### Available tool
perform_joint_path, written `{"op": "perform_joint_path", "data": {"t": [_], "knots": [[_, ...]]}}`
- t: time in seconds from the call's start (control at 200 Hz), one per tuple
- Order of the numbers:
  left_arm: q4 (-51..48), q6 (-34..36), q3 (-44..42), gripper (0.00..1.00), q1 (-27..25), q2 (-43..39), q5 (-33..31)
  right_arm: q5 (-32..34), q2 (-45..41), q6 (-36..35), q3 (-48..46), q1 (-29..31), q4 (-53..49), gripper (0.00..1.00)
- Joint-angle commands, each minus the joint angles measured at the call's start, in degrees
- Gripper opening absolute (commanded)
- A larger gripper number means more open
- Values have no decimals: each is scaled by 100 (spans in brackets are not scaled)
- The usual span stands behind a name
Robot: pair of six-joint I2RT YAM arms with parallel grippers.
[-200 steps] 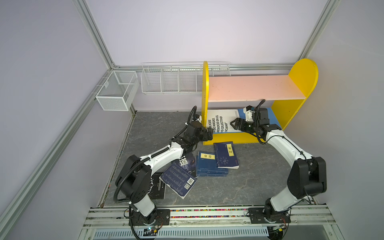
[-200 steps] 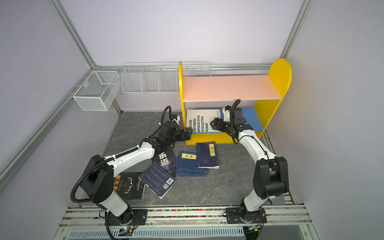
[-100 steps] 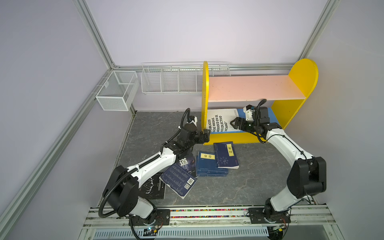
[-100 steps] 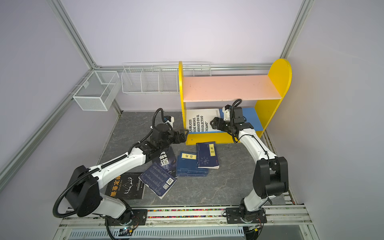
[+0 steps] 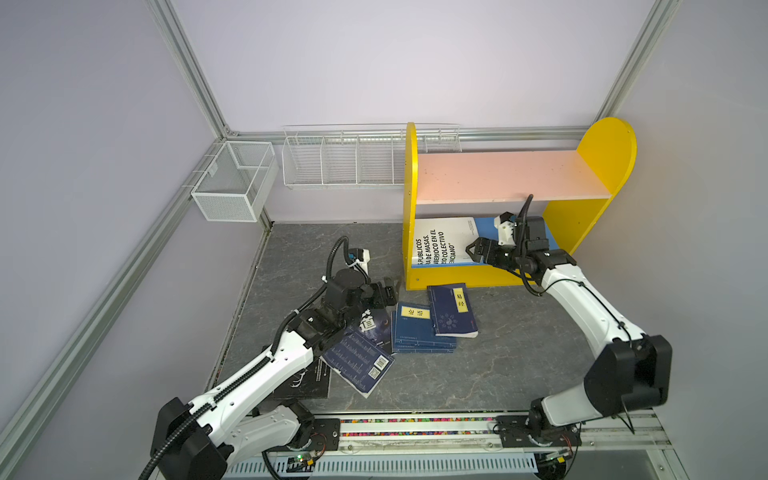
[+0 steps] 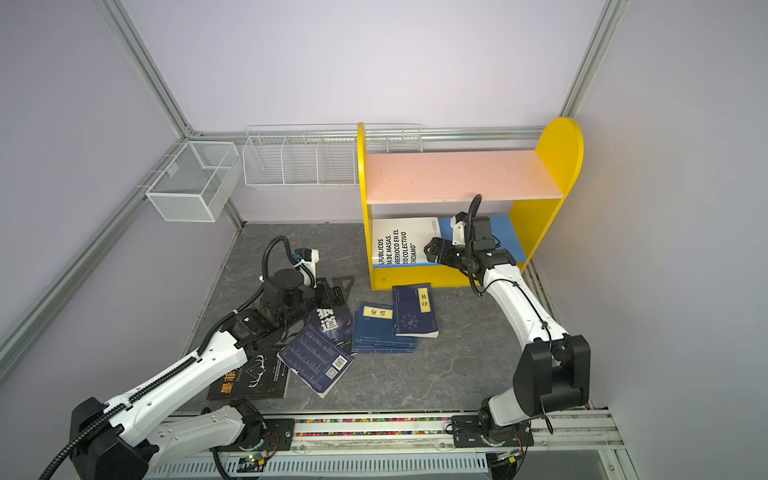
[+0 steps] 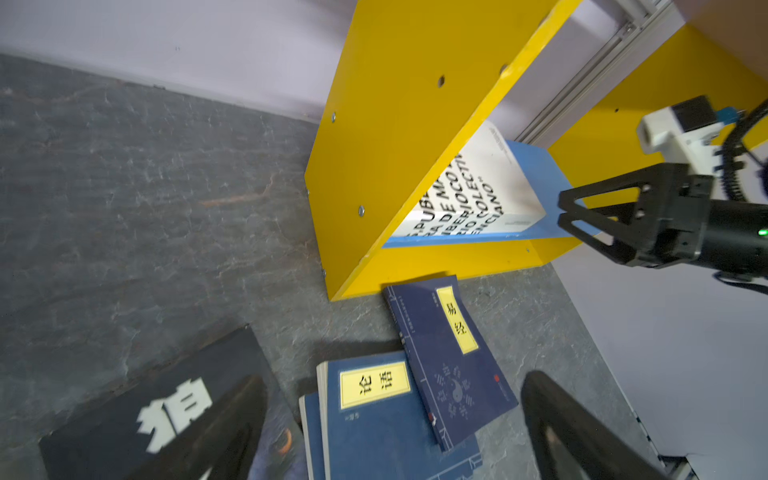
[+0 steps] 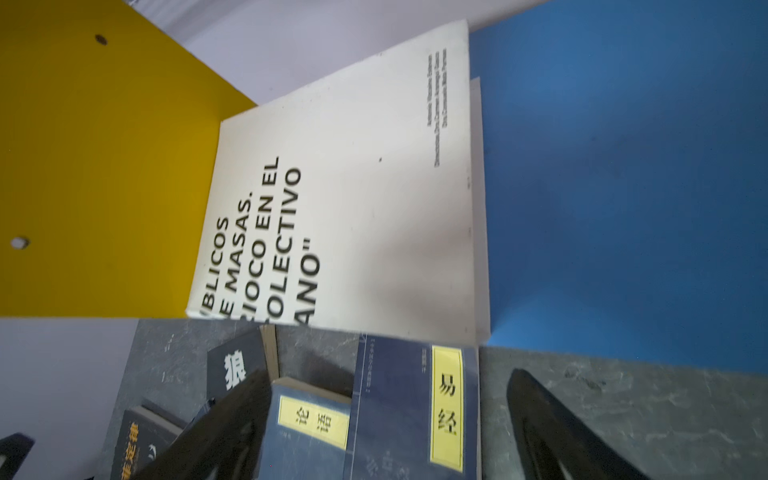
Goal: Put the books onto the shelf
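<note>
The large white black-lettered book [image 5: 442, 241] is seen flat on the yellow-sided wooden shelf's [image 5: 409, 187] blue lower board [image 8: 623, 166]. The right gripper [image 5: 469, 250] is held spread and empty beside it. The left gripper [image 5: 392, 287] is held spread over the navy and black paperbacks [image 5: 451, 309], nearer.

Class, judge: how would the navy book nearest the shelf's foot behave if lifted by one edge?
The navy book looks a thin paperback: it would probably sag. Lying partly on another navy book, it may slide off when pushed.
</note>
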Motion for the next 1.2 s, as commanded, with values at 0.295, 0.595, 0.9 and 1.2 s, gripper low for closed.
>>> {"op": "perform_joint_path", "data": {"t": [0.295,0.595,0.9,1.2], "knots": [[636,-944,-1326,86,19,321,1584,198,-2155,1263,-3206,1028,665,92],[1201,-1224,-586,84,-543,1420,1741,420,-1205,965,-3314,996,1290,87],[2108,-2149,142,77,-648,3258,1645,756,-22,762,-2868,989,1422,74],[2161,-2472,807,69,-645,4375,1719,896,699,749,-2952,990,1633,53]]}}
